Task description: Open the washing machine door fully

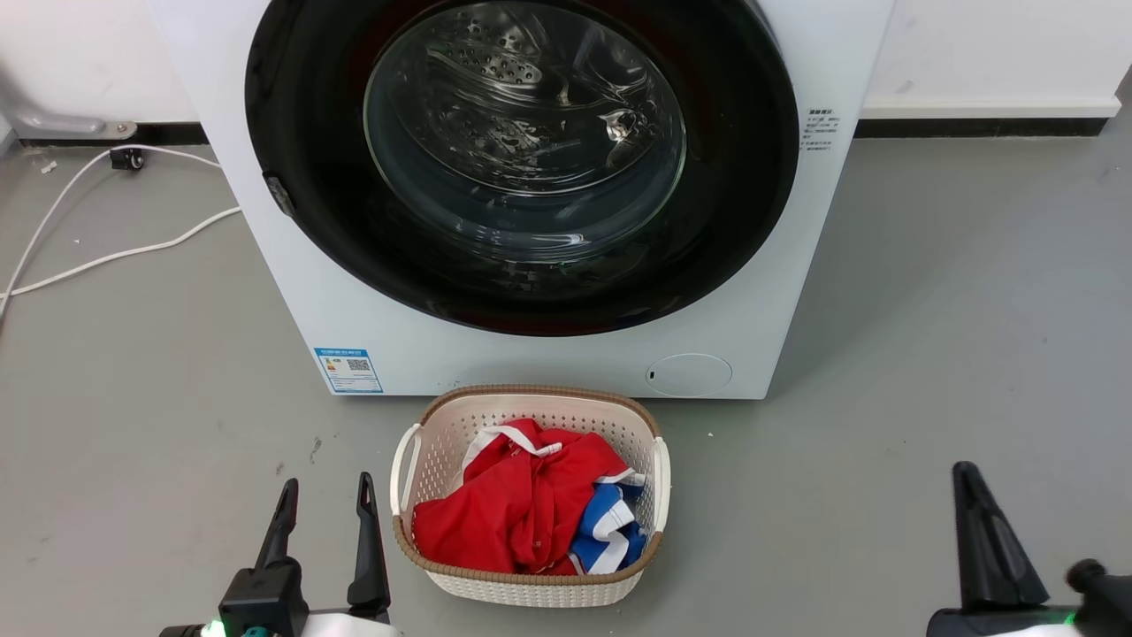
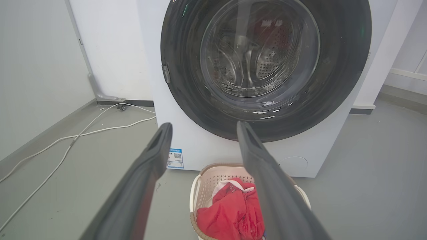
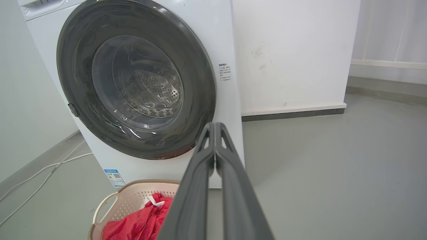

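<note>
The white washing machine (image 1: 531,354) stands straight ahead, and its round glossy black washing machine door (image 1: 301,124) with a clear glass window lies flat against the front, closed. A small latch tab (image 1: 279,195) sits on the door's left rim. The same door (image 2: 180,43) faces the left wrist view and appears again as the door (image 3: 196,80) in the right wrist view. My left gripper (image 1: 325,500) is open at the lower left, well short of the machine, holding nothing. My right gripper (image 3: 214,126) is shut and empty, low at the right (image 1: 966,473).
A cream laundry basket (image 1: 416,442) with red and blue clothes sits on the grey floor right before the machine, between my grippers. White cables (image 1: 106,257) trail over the floor at the left. A white wall (image 3: 293,53) stands right of the machine, with open floor before it.
</note>
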`<state>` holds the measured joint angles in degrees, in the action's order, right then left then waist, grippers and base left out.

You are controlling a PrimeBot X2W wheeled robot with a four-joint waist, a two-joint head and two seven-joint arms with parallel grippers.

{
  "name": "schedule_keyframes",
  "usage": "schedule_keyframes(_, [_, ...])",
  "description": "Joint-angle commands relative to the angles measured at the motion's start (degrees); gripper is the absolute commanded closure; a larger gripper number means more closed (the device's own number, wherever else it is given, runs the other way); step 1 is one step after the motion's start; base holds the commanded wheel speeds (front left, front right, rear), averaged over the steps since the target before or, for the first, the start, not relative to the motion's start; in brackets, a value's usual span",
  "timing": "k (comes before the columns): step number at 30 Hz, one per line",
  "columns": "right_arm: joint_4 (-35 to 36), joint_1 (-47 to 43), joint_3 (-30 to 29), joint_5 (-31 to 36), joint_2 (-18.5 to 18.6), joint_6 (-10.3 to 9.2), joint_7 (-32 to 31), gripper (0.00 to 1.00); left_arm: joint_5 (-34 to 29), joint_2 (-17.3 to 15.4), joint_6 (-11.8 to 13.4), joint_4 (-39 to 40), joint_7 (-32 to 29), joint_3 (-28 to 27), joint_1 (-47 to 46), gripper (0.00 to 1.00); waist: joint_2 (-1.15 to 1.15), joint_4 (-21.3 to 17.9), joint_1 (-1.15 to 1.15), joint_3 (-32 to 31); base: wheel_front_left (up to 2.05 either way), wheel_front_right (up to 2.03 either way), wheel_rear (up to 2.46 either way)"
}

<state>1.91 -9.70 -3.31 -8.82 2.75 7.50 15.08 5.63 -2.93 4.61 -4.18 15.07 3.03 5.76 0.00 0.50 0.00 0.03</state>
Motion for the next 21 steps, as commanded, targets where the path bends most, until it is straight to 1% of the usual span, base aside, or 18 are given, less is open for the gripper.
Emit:
schedule_keyframes(1, [-0.1, -0.3, -0.3, -1.2, 0.2, -0.01, 0.1, 1.00, -0.2, 0.0, 0.3, -0.1, 0.2, -0.1, 0.5, 0.00, 0.00, 0.0, 0.00, 0.0, 0.00, 0.00, 0.00])
schedule_keyframes(4, [-0.3, 0.5, 1.0, -9.5, 0.1, -0.01, 0.1, 1.00, -0.3, 0.0, 0.3, 0.0, 0.2, -0.2, 0.6, 0.00, 0.00, -0.1, 0.00, -0.1, 0.00, 0.00, 0.00])
schedule_keyframes(6, [-0.6, 0.7, 1.0, -18.0, 0.2, -0.01, 0.1, 1.00, -0.4, 0.0, 0.2, 0.0, 0.2, -0.2, 0.7, 0.00, 0.00, -0.2, 0.00, -0.1, 0.00, 0.00, 0.00])
schedule_keyframes(12, [-1.7, 1.0, 1.8, -37.2, 0.2, -0.01, 0.1, 1.00, -0.3, 0.0, 0.0, -0.1, 0.2, -0.2, 0.6, 0.00, 0.00, -0.1, 0.00, -0.2, 0.00, 0.00, 0.00])
schedule_keyframes(17, [-2.7, 0.7, 2.7, -49.7, 0.2, -0.01, 0.1, 1.00, -0.1, 0.0, 0.1, -0.2, 0.2, -0.2, 0.5, 0.00, 0.00, 0.0, 0.00, -0.2, 0.00, 0.00, 0.00])
schedule_keyframes(21, [-2.7, 0.4, 4.2, -57.7, 0.2, -0.01, 0.1, 1.00, -0.1, 0.0, 0.1, -0.3, 0.2, -0.4, 0.7, 0.00, 0.00, -0.1, 0.00, -0.2, 0.00, 0.00, 0.00])
